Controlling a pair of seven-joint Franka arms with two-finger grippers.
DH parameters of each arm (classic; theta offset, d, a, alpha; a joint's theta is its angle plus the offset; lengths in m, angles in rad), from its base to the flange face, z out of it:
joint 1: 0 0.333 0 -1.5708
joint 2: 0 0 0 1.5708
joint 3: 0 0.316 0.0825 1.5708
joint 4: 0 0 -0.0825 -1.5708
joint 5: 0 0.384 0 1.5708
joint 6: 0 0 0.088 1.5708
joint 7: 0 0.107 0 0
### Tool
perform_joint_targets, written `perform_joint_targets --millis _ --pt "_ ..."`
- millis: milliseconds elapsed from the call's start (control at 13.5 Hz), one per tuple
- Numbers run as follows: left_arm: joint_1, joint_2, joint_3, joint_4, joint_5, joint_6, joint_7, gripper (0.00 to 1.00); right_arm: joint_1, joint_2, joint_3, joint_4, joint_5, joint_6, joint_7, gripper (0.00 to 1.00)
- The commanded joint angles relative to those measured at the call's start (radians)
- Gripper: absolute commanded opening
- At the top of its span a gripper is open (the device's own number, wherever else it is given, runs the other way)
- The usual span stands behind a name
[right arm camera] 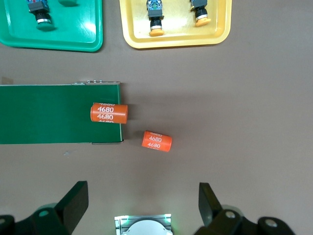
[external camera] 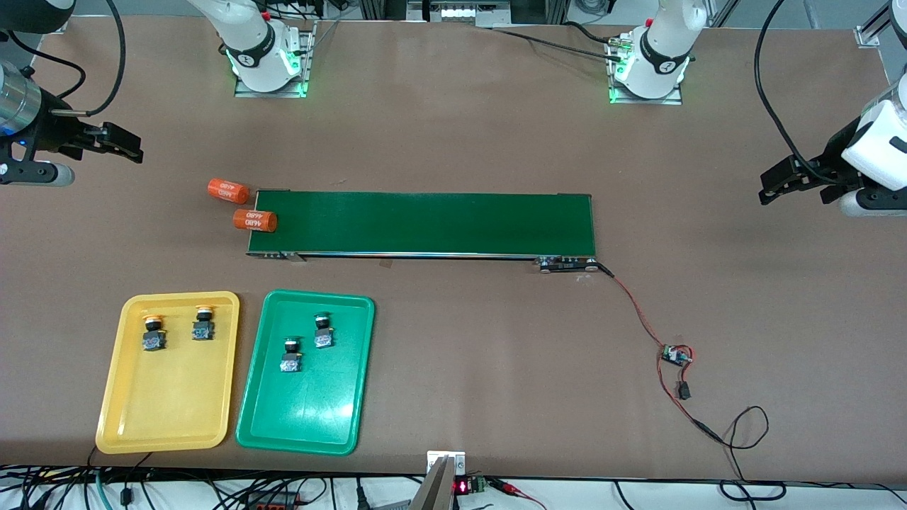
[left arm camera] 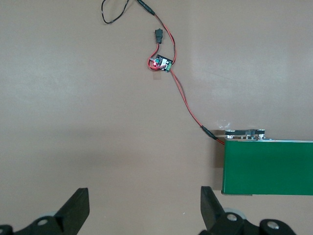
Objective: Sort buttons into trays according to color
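Two yellow-orange buttons (external camera: 154,333) (external camera: 203,323) stand in the yellow tray (external camera: 166,418). Two green buttons (external camera: 323,330) (external camera: 290,355) stand in the green tray (external camera: 305,418) beside it. The right wrist view shows the yellow tray (right arm camera: 176,41) with both orange-capped buttons (right arm camera: 156,19) and part of the green tray (right arm camera: 54,41) with one button (right arm camera: 41,14) and the cap of the other. My right gripper (external camera: 120,147) (right arm camera: 142,203) hangs open and empty over bare table at the right arm's end. My left gripper (external camera: 786,185) (left arm camera: 144,208) hangs open and empty over bare table at the left arm's end.
A long dark-green conveyor belt (external camera: 425,223) lies mid-table. Two orange printed cylinders (external camera: 227,190) (external camera: 254,220) lie at its end toward the right arm. A red-black cable with a small circuit board (external camera: 674,354) runs from the belt's other end toward the table's front edge.
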Motion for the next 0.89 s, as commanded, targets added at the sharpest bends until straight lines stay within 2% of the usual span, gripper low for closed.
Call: perform_joint_targets --millis 0,817 --pt "0.001 -0.016 -0.003 -0.005 0.018 -0.009 0.016 1.0 0.004 0.011 0.0 0.03 0.016 -0.024 0.005 1.0" --pt "0.004 -0.019 -0.014 -0.003 0.018 -0.022 0.01 1.0 -0.002 0.013 0.0 0.03 0.016 -0.024 -0.011 1.0"
